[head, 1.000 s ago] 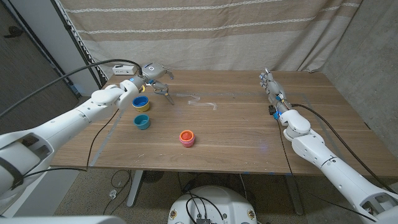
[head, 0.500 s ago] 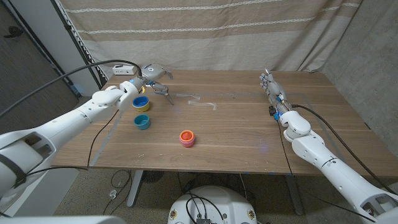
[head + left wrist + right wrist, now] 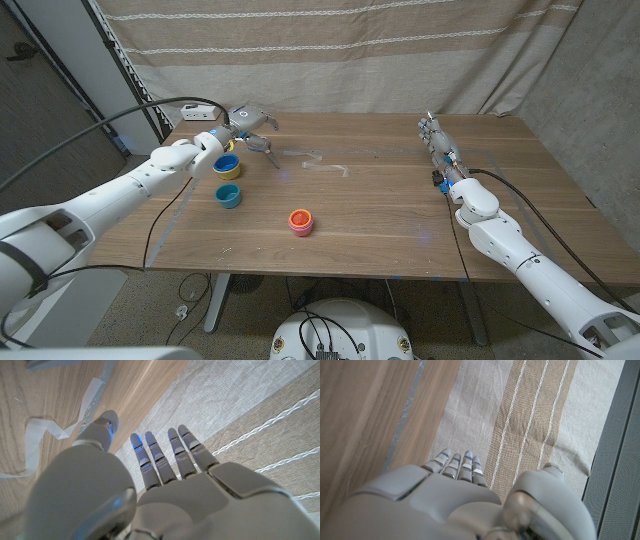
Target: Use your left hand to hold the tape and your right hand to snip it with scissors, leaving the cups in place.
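Note:
A clear strip of tape (image 3: 322, 160) lies curled on the wooden table (image 3: 380, 210) near the back middle; in the left wrist view the tape (image 3: 35, 442) shows as a pale ribbon. My left hand (image 3: 248, 118) hovers at the back left with its fingers (image 3: 160, 457) straight and apart, holding nothing. A dark slim thumb reaches down over the table from that hand. The yellow cup (image 3: 227, 167), teal cup (image 3: 229, 196) and red cup (image 3: 300, 221) stand in front of it. My right hand (image 3: 433, 135) stands on edge at the back right, fingers (image 3: 457, 465) straight and empty.
A striped curtain (image 3: 340, 50) hangs right behind the table's far edge. A white box with a black cable (image 3: 197, 112) sits at the back left corner. Bare wood stretches between the red cup and my right arm (image 3: 500, 235).
My left arm has edged very slightly to the right. The tape, the cups and my right hand have stayed put.

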Controlling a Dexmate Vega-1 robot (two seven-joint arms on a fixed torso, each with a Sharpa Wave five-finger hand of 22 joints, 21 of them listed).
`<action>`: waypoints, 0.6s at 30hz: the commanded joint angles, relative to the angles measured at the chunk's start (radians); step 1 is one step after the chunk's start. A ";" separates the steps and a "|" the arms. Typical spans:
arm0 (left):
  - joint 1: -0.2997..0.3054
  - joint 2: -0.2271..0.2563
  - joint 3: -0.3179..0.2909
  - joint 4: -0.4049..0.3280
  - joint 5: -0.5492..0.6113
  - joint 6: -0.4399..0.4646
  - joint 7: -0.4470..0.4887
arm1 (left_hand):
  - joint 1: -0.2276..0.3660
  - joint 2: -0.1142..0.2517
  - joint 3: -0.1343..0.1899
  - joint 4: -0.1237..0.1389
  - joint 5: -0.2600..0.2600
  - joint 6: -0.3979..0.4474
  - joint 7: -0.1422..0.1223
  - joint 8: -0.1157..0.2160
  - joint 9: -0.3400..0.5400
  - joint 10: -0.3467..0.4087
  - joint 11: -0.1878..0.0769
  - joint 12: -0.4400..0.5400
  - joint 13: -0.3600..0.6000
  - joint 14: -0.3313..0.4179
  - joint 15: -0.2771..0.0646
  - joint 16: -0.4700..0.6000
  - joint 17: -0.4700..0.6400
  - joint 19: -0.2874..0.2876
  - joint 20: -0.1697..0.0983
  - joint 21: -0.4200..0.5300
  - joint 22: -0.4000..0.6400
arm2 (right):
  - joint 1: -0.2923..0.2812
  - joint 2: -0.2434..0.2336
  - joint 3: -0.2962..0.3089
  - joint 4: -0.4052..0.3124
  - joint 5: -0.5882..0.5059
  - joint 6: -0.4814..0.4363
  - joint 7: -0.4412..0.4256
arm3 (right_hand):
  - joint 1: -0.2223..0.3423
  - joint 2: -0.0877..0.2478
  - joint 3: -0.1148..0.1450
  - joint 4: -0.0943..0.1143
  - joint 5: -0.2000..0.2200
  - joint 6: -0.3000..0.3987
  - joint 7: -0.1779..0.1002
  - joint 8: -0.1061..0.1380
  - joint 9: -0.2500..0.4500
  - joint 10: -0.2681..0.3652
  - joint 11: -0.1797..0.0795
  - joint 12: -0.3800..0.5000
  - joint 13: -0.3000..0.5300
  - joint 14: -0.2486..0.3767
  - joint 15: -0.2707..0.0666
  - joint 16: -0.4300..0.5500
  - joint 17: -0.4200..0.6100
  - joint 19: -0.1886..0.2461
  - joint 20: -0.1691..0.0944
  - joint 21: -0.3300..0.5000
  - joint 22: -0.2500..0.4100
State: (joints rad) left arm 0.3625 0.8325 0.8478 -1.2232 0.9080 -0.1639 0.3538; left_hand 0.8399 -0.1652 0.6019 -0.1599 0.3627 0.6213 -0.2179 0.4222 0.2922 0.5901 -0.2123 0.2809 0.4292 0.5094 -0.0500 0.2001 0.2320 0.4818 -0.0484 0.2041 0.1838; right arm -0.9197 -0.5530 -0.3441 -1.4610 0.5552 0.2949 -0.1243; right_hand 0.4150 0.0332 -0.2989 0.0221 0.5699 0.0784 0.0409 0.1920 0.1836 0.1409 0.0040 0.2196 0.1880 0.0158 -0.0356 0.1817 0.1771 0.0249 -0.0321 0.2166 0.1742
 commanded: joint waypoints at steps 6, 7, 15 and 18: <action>-0.040 -0.024 0.041 0.060 0.014 -0.022 0.017 | 0.014 0.005 -0.004 -0.002 0.006 0.006 0.000 0.007 0.001 0.007 0.003 -0.002 0.003 0.003 -0.176 0.001 0.003 0.003 -0.151 0.004 0.003 | -0.004 0.017 0.009 0.011 0.037 0.009 0.017 | 0.009 0.003 -0.003 -0.004 0.005 0.004 0.005 0.003 0.002 0.003 0.000 0.006 0.004 0.004 -0.034 0.002 0.002 -0.001 -0.020 -0.005 0.005; -0.043 -0.025 0.045 0.064 0.016 -0.023 0.016 | 0.014 0.005 -0.004 -0.002 0.006 0.006 0.000 0.007 0.000 0.007 0.003 -0.002 0.003 0.003 -0.176 0.000 0.003 0.003 -0.151 0.004 0.003 | -0.004 0.017 0.008 0.012 0.036 0.009 0.017 | 0.009 0.003 -0.003 -0.004 0.005 0.005 0.005 0.003 0.002 0.003 0.000 0.006 0.004 0.004 -0.033 0.002 0.002 -0.001 -0.020 -0.005 0.006; -0.051 -0.032 0.060 0.083 0.018 -0.016 0.014 | 0.017 0.004 -0.004 -0.001 0.005 0.005 0.000 0.008 0.000 0.008 0.003 -0.002 0.003 0.002 -0.175 0.000 0.003 0.001 -0.151 0.003 0.003 | -0.006 0.014 0.008 0.009 0.033 0.005 0.012 | 0.009 0.003 -0.003 -0.004 0.005 0.005 0.004 0.003 0.002 0.004 -0.003 0.006 0.004 0.004 -0.033 0.002 0.002 0.000 -0.022 -0.006 0.006; -0.057 -0.036 0.065 0.096 0.016 -0.016 0.017 | 0.017 0.004 -0.004 -0.001 0.006 0.006 0.000 0.009 -0.001 0.008 0.003 -0.002 0.003 0.002 -0.175 -0.001 0.003 0.001 -0.151 0.003 0.003 | -0.005 0.012 0.007 0.005 0.029 0.004 0.008 | 0.009 0.003 -0.004 -0.004 0.005 0.006 0.004 0.003 0.002 0.004 -0.004 0.006 0.004 0.004 -0.033 0.002 0.002 0.000 -0.022 -0.007 0.006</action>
State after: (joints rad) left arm 0.3245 0.8100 0.8895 -1.1649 0.9230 -0.1824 0.3673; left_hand 0.8439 -0.1612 0.6020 -0.1599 0.3626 0.6214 -0.2179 0.4222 0.2924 0.5902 -0.2123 0.2809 0.4291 0.5094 -0.0499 0.2002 0.2323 0.4819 -0.0484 0.2041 0.1837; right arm -0.9236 -0.5405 -0.3381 -1.4527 0.5826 0.2977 -0.1135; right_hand 0.4150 0.0332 -0.2989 0.0221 0.5698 0.0784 0.0409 0.1920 0.1836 0.1409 0.0039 0.2196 0.1880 0.0158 -0.0356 0.1817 0.1771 0.0250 -0.0321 0.2090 0.1743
